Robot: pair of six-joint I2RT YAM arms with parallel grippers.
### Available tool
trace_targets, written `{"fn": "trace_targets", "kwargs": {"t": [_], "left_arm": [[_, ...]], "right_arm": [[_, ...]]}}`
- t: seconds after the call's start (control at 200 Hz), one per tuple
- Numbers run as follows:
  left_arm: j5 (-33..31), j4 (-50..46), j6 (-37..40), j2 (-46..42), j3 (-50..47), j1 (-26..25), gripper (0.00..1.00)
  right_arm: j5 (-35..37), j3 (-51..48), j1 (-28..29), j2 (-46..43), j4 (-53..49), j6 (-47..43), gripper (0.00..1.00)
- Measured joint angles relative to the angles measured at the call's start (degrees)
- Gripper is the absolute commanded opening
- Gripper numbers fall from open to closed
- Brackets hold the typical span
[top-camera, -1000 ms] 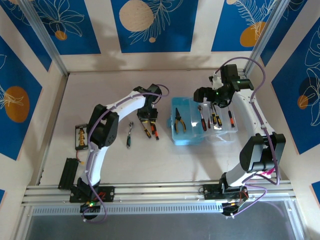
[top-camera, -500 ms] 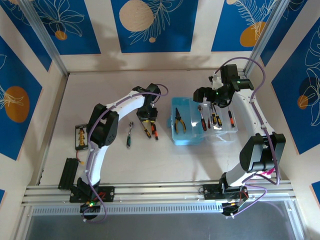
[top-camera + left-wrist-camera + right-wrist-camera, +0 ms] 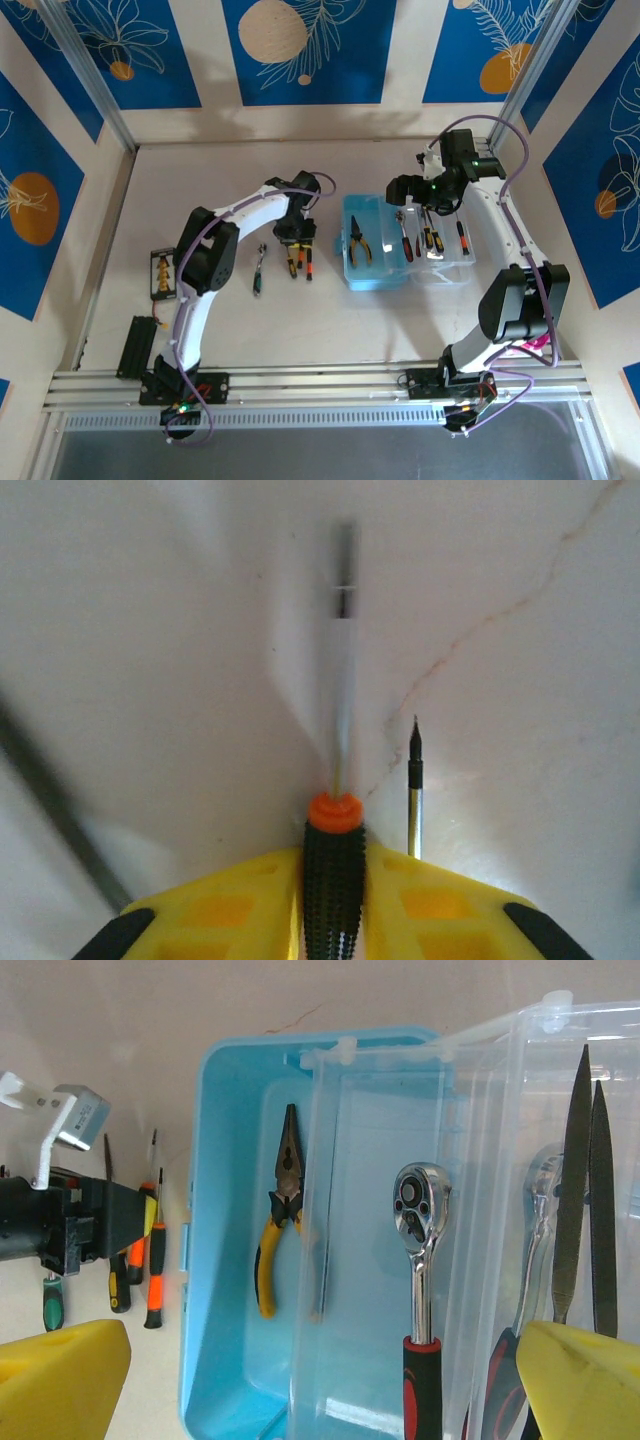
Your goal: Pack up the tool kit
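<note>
Blue case [image 3: 380, 278] well off table [image 3: 200, 170] edges.

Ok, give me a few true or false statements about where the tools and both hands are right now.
Yellow-handled pliers lie inside the blue case. True.
The right hand is shut on the ratchet. False: it is open, and the ratchet lies on the lid.
The left hand grips a screwdriver by its black handle. True.
The lid is closed. False: it lies folded open beside the case.
</note>
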Motion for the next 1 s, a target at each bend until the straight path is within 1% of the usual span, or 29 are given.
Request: {"fn": "trace_targets", "kwargs": {"t": [0.05,0.16,0.235,0.335,0.355,0.57,0.72,0.855,1.0], "left_arm": [[0.3,0.7,0.0,-0.4,-0.9,0.2,0.21],[0.4,1.7,0.0,-1.2,-1.9,0.3,0.14],[0.5,1.8,0.2,-1.3,-2.0,0.3,0.11],[0.5,1.7,0.2,-1.4,-2.0,0.3,0.03],[0.5,1.7,0.2,-1.4,-2.0,0.3,0.00],[0.7,1.3,1.2,-1.6,-1.9,0.6,0.00],[0.5,-2.1,2.2,-2.8,-1.7,1.8,0.00],[5.5,-2.2,2.2,-6.2,0.1,2.8,0.00],[13.5,1.7,0.6,-10.6,3.5,2.8,0.00]], "right_arm": [[-0.1,0.0,0.0,0.0,0.0,0.0,0.99],[-0.2,0.0,0.0,0.0,0.0,0.0,0.99],[-0.2,0.0,0.0,0.0,0.0,0.0,0.99],[-0.2,0.0,0.0,0.0,0.0,0.0,0.99],[-0.2,0.0,0.0,0.0,0.0,0.0,0.99],[-0.2,0.0,0.0,0.0,-0.1,0.0,0.99],[-0.9,0.0,0.5,0.0,-0.2,0.0,0.99],[-3.0,0.0,2.5,-0.6,0.1,-0.5,0.99],[-7.2,0.0,8.2,-2.4,2.7,-0.5,0.99]]}}
